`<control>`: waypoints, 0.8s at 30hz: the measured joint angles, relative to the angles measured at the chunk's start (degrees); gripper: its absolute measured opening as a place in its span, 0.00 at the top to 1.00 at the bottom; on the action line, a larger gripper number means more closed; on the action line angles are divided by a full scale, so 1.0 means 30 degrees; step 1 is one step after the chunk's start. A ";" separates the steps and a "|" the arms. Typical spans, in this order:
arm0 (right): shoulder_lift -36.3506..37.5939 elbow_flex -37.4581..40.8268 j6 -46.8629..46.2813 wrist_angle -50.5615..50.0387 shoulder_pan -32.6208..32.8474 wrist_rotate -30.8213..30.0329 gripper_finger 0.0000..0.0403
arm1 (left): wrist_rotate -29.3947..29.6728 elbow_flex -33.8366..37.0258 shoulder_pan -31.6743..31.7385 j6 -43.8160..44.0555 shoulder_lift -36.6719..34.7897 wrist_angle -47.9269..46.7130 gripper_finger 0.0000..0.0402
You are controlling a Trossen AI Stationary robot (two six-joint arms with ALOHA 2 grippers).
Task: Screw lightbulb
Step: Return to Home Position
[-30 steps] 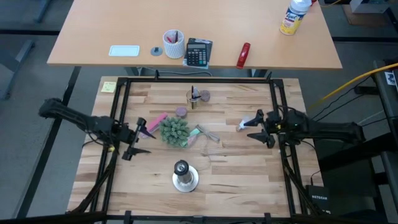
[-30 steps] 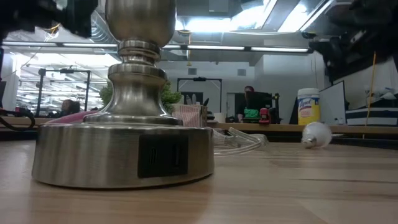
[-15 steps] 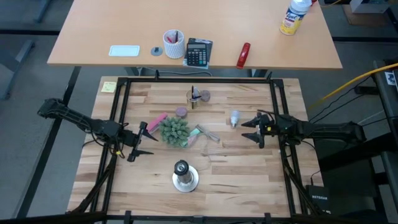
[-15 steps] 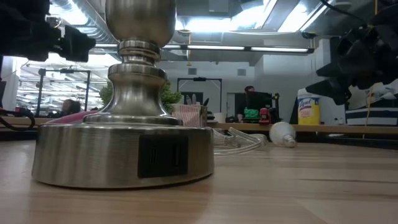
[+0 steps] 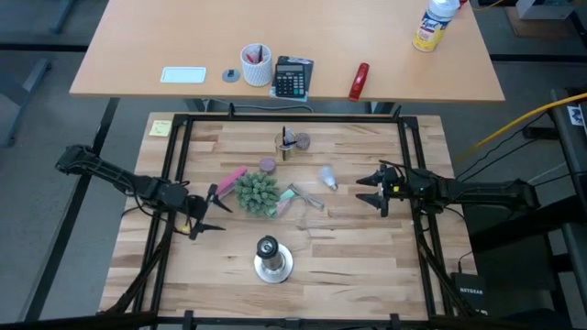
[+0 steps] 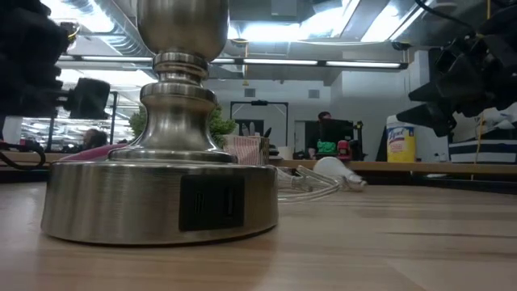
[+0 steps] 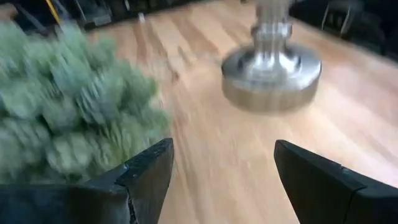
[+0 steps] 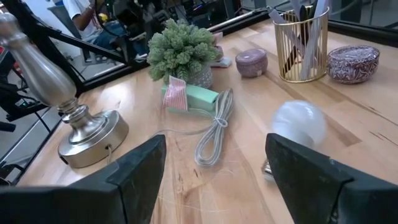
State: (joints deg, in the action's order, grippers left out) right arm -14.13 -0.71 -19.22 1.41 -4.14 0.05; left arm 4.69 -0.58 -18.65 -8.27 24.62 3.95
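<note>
The stand (image 5: 272,260) sits near the worktop's (image 5: 348,266) front edge, socket empty. Beyond it the lightbulb (image 5: 326,177) lies loose on its side between the plant (image 5: 258,192) and the right tool (image 5: 371,192), which is spread wide and empty, as is the left tool (image 5: 207,207). Expect a light, smooth, fragile globe that rolls; grip gently across its widest part. The screw base is in view, roughly facing the right tool.

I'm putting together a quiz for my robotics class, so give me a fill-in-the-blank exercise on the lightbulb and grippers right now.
1. The lightbulb lies on the ____, not in the lamp stand's socket.
2. The left gripper and the right gripper are both ____ and hold nothing.
3. The potted plant stands nearest the ____ gripper.
Missing words: table; open; left.
</note>
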 joint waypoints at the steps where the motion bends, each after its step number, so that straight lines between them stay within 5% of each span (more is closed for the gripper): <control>1: 0.0000 0.0000 0.0000 -0.0007 0.0000 0.0000 0.30 | 0.0000 0.0000 0.0000 0.0000 -0.0087 -0.0602 0.33; 16: 0.4721 0.0029 0.0000 -0.0082 0.0000 0.0131 0.30 | -0.0211 0.0007 -0.0036 -0.0014 -0.6660 -0.0927 0.33; 24: 0.4656 0.0036 0.0006 0.0133 -0.0022 0.0175 0.30 | -0.0211 0.0015 -0.0029 -0.0022 -0.8124 -0.0846 0.33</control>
State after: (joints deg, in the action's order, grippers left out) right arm -0.16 -0.60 -19.20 1.81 -4.21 0.58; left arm 4.05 -0.54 -18.74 -8.34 0.25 1.41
